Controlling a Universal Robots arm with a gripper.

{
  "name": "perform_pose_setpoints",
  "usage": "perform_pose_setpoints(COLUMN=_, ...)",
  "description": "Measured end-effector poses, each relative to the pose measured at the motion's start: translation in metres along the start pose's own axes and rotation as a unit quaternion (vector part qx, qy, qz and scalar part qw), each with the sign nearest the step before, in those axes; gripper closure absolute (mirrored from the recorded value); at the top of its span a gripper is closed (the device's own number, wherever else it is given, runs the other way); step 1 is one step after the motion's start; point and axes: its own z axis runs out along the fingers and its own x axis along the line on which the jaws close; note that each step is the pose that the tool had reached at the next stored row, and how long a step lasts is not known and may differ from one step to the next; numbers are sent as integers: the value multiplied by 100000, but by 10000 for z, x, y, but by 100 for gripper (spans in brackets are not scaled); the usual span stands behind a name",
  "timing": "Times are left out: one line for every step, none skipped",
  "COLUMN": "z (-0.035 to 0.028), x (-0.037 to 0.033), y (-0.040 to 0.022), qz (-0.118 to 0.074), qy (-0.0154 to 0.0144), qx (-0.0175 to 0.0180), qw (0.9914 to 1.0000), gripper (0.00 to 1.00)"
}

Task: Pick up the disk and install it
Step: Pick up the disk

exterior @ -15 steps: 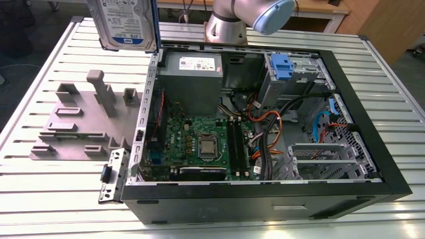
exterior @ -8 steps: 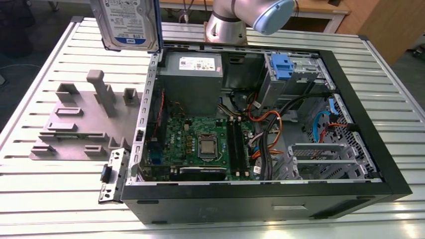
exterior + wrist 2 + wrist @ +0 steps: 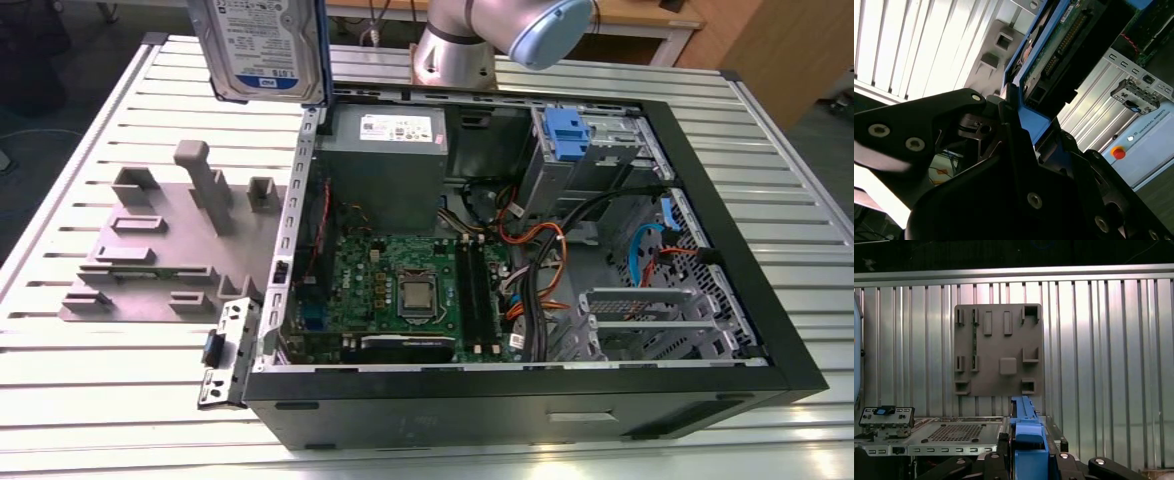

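Observation:
The disk point(image 3: 267, 45), a silver drive with a white-and-blue label in a blue bracket, hangs on edge in the air over the far left corner of the open computer case point(image 3: 787, 345) in the exterior view. In the second wrist view its circuit-board underside point(image 3: 1061, 37) faces the camera. My black gripper point(image 3: 1021, 125) is shut on its blue bracket. In the first wrist view the bracket's edge point(image 3: 1025, 432) sticks up between the gripper's point(image 3: 1026, 460) fingers.
A grey fixture plate point(image 3: 147, 250) with upright pegs lies on the slatted metal table at the exterior view's left, also point(image 3: 999, 350). Inside the case are a grey power supply point(image 3: 387, 150), a motherboard point(image 3: 400, 290), cables and a blue clip point(image 3: 567, 135) at the drive bay. The arm's base point(image 3: 461, 55) stands behind.

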Motion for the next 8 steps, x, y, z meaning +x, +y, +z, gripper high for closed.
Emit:
perform_pose_setpoints(z=-1, x=0, y=-5, qz=-1, qy=1, qx=-6, qw=100000, gripper=64)
perform_pose_setpoints(z=-1, x=-1, y=-10, qz=-1, qy=4, qx=-7, qw=100000, gripper=64)
perform_pose_setpoints(z=-1, x=-1, y=-15, qz=0, qy=3, qx=-6, qw=100000, gripper=64)
perform_pose_setpoints(z=-1, x=-1, y=-19, qz=-3, qy=3, qx=-5, qw=100000, gripper=64)
perform_pose_setpoints(z=-1, x=-1, y=-24, qz=-1, qy=0, qx=-3, qw=100000, gripper=64)
perform_pose_setpoints(z=-1, x=-1, y=-29, qz=-3, qy=0, qx=-2, qw=100000, gripper=64)
perform_pose_setpoints(z=-1, x=-1, y=-34, qz=0, qy=0, qx=-2, qw=100000, gripper=64)
perform_pose_setpoints(z=-1, x=-2, y=-38, qz=0, qy=0, qx=-1, qw=100000, gripper=64)
